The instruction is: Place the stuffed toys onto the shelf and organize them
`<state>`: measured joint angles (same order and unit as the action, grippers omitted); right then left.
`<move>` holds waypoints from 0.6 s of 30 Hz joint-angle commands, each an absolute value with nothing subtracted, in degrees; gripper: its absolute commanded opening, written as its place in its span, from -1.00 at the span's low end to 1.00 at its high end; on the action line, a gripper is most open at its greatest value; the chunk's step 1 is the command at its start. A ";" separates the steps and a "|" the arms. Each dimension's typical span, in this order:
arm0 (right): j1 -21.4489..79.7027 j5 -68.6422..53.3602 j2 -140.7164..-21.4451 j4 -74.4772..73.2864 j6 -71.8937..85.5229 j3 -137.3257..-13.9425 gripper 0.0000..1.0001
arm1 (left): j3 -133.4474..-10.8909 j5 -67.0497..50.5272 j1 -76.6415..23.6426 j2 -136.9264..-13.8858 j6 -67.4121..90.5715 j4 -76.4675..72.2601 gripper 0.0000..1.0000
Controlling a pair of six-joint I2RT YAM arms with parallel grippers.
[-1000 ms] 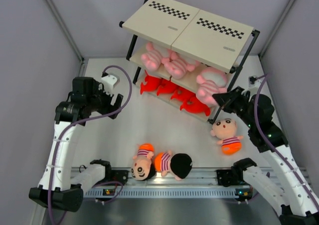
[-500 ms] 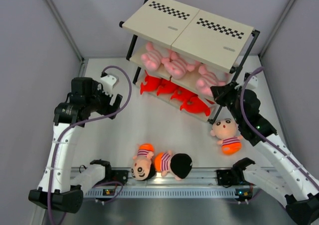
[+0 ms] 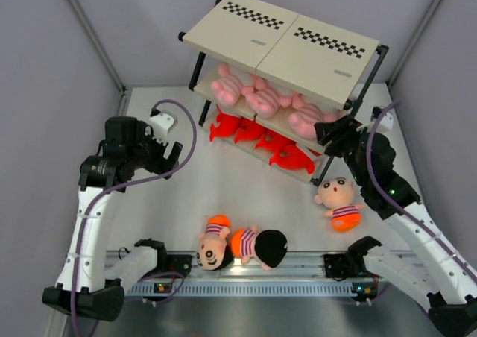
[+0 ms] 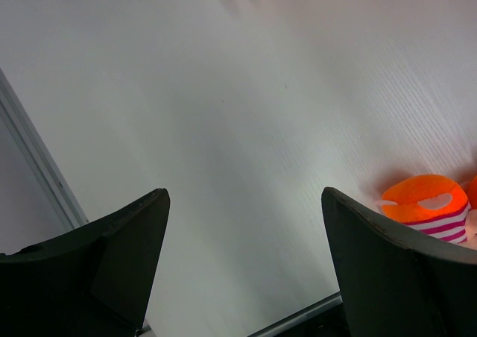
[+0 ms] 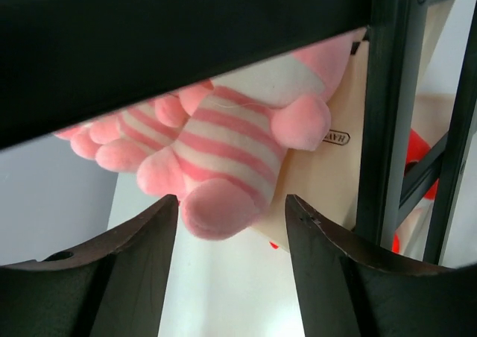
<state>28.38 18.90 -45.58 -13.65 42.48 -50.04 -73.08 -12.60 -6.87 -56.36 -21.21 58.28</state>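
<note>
Lying on shelf [image 3: 246, 35] mid-tier: pink plush [image 5: 231, 158] | right gripper [image 5: 231, 203] fingers spread, flanking its leg, so shelf bears it | left gripper [image 4: 242, 203] spread, empty | dolls [image 3: 339, 203] pending

The right gripper [image 5: 231, 203] has its jaws apart around the rounded end of a pink-striped plush animal [image 5: 238, 139] at 6 o'clock (contact is unclear). The plush lies on the shelf's cream board [image 5: 332, 177]. A black post [image 5: 387, 106] stands at 3 o'clock.
</note>
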 commanded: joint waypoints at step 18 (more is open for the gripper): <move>30.23 0.27 -38.67 -34.02 22.94 -61.79 0.25 | -62.32 -27.07 -11.50 -54.67 -31.55 67.77 0.57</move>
